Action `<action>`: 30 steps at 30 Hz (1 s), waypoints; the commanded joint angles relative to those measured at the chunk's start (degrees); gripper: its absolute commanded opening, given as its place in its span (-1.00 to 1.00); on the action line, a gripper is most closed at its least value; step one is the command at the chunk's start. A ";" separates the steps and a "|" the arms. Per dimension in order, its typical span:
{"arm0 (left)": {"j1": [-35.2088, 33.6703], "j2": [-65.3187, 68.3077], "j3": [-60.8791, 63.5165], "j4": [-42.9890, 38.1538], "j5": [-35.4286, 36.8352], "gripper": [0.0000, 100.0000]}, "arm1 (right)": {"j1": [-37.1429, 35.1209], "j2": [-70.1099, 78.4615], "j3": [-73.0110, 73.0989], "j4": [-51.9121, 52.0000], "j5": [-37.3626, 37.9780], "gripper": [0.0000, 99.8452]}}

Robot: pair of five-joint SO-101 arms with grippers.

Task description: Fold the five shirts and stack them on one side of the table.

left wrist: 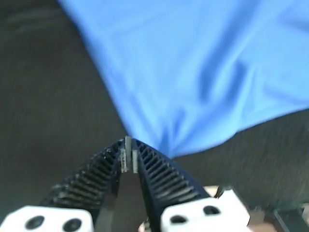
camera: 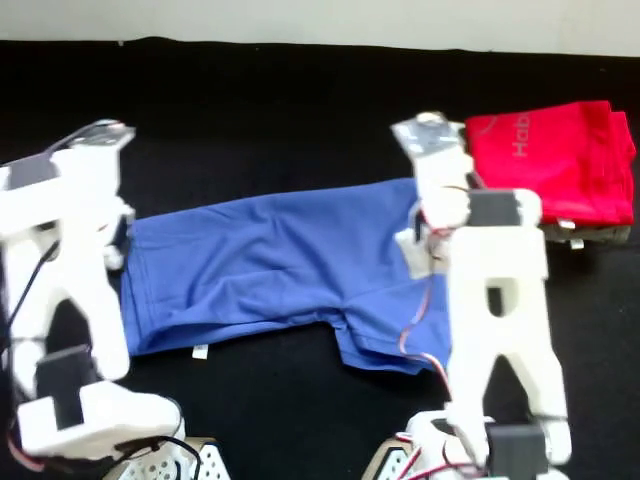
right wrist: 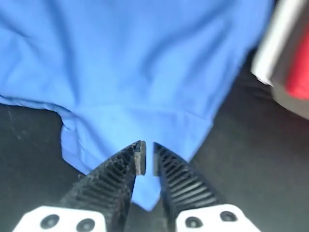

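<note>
From above, the blue shirt [camera: 260, 265] lies spread on the black table [camera: 250, 90] between both arms. A folded red shirt [camera: 550, 160] sits at the far right (something dark peeks out beneath). Left wrist: the left gripper [left wrist: 128, 154] is pinched together at the blue shirt's edge, no cloth visible between its tips. Right wrist: the right gripper [right wrist: 146, 157] hangs over the blue shirt, parted a sliver, holding nothing.

I see a plain blue shirt [camera: 270, 260], unpatterned, on my black desk [camera: 250, 110]. The folded shirt [camera: 560, 160] is red with paler pink print. The arms [camera: 497, 300] are white; left tool [left wrist: 129, 154] and right tool [right wrist: 146, 157] are black, ribbed, white-based.
</note>
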 commanded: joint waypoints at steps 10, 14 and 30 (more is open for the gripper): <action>1.27 29.58 -18.68 -14.24 6.86 -0.98 | -4.62 28.62 -3.30 -24.40 -2.90 -0.99; -1.80 41.10 -36.09 -13.45 6.86 -0.98 | -4.62 35.47 -4.35 -34.42 -2.90 -0.99; -2.42 70.64 -101.67 16.70 6.86 -0.98 | -5.41 50.77 -44.18 -10.24 -2.99 -0.99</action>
